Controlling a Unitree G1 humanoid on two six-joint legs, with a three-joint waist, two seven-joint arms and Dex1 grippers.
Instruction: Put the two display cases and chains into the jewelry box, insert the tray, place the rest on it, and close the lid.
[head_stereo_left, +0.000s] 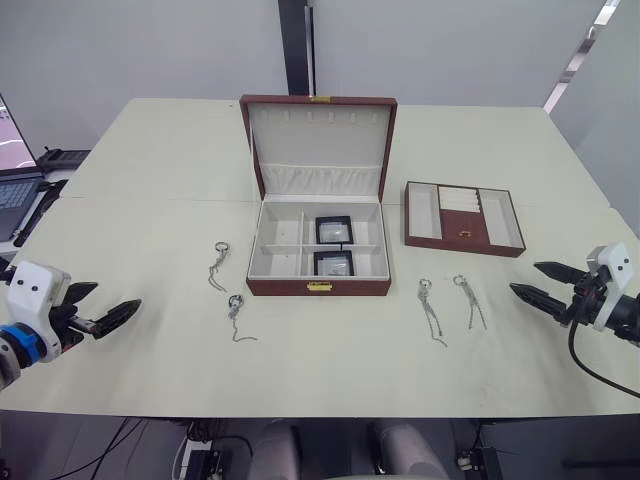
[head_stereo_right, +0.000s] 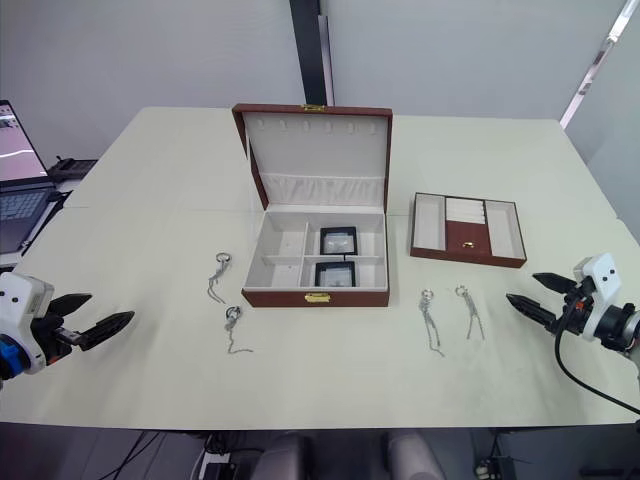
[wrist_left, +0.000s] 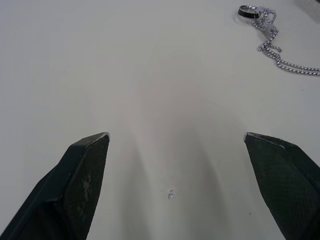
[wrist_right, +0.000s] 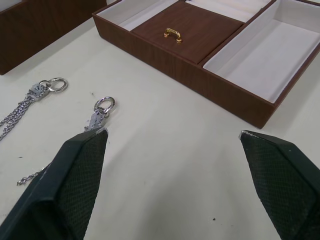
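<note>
Two grippers spread and empty, both cases already in the box

Left gripper (head_stereo_left: 112, 317): fingers spread wide, nothing between them, hovering over bare table (head_stereo_left: 150, 150) at the near left edge. Its wrist view shows one short chain with a dark ring (wrist_left: 248, 11) ahead on the surface, apart from the fingertips.

Right gripper (head_stereo_left: 535, 281): fingers likewise spread, empty, low over the table at the near right edge. The fingertips are a short way to the right of a longer double-stranded chain (wrist_right: 102, 107); a second such chain (wrist_right: 47, 87) lies near it.

Short chains (head_stereo_left: 218, 262) and (head_stereo_left: 236, 312): both on the table, left of the jewelry box (head_stereo_left: 318, 286), apart from it.

Jewelry box: centre of table, lid (head_stereo_left: 318, 140) standing open, cream lining showing. Two display cases (head_stereo_left: 334, 229) and (head_stereo_left: 333, 262) lie flat in the right-hand compartments, one behind the other.

Tray (head_stereo_left: 464, 217): on the table right of the box, well apart, upright, with a small gold handle (wrist_right: 173, 33) on its brown centre panel.

Laptop (head_stereo_right: 25, 195): off the far left edge.
</note>
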